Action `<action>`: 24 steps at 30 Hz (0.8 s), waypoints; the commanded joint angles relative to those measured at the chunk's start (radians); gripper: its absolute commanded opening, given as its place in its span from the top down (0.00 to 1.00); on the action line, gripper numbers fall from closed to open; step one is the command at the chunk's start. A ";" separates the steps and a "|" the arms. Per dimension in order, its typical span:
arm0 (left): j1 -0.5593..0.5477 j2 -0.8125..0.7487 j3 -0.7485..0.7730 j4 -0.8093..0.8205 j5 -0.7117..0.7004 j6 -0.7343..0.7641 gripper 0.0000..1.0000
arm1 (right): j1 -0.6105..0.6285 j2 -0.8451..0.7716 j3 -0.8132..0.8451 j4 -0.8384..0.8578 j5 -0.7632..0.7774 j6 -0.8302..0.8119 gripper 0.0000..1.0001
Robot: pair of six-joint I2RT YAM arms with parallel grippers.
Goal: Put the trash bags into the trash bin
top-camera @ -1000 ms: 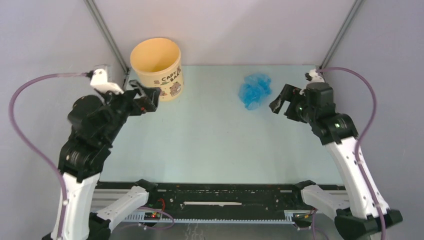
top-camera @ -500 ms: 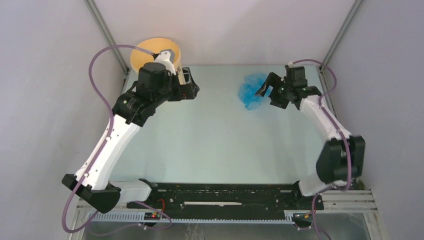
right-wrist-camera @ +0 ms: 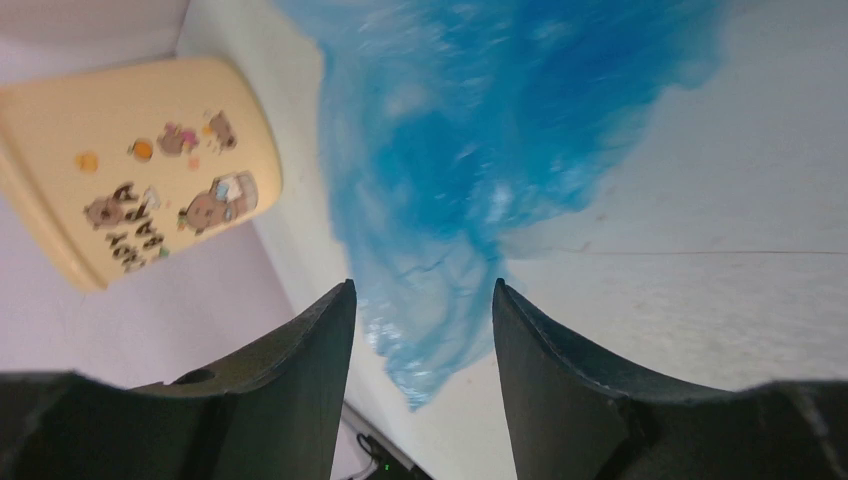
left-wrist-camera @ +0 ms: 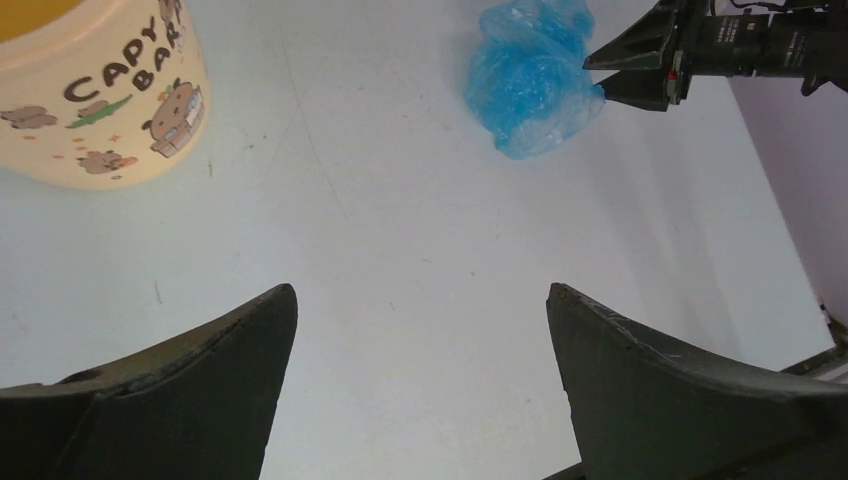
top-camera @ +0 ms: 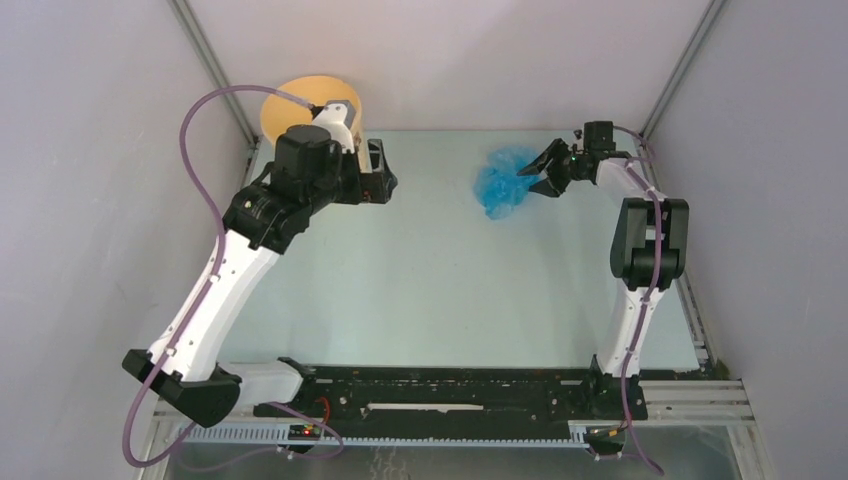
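The trash bag (top-camera: 500, 182) lies crumpled and light blue at the table's back right; it also shows in the left wrist view as the blue bag (left-wrist-camera: 532, 75). My right gripper (top-camera: 530, 177) reaches it from the right. In the right wrist view the bag (right-wrist-camera: 480, 150) has a hanging corner between the fingers of the right gripper (right-wrist-camera: 420, 290), which stand narrowed but still apart. The trash bin (top-camera: 283, 98), pale yellow, stands in the back left corner, half covered by my left arm. My left gripper (top-camera: 385, 172) hangs wide open just right of the bin (left-wrist-camera: 100, 90) over bare table.
Grey walls close in the pale table (top-camera: 430, 290) on three sides, with slanted metal posts (top-camera: 212, 75) at the back corners. A black rail (top-camera: 450, 385) runs along the near edge. Purple cables loop off both arms.
The right arm stretched further toward the back and its jaws came in around the bag's edge. The left arm swung out past the bin within the last second.
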 commanded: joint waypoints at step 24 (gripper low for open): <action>-0.172 -0.188 -0.242 0.062 0.098 -0.153 0.00 | 0.239 -0.301 -0.134 -0.058 -0.291 0.127 1.00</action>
